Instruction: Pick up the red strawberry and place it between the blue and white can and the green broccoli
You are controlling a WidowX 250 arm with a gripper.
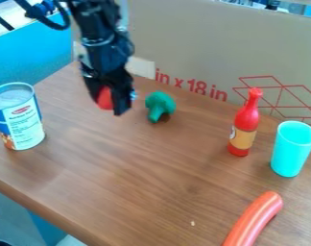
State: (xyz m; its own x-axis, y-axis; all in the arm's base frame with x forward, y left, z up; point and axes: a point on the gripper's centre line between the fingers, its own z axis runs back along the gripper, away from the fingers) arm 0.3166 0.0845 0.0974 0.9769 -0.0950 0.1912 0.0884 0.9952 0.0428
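Near the green broccoli (161,104), your claw (109,106) is part-open, its gap set by the red object (105,98) it pinches, apparently to hold that clear of the tabletop (138,178).

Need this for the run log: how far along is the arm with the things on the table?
Done: nothing clearly; no items are stacked or nested.
In hand: a red object, between the fingers of the hand, apparently above the table.
Left: red object not yet released. Can, broccoli, bottle, cup and sausage sit apart; can't tell if any are finished.
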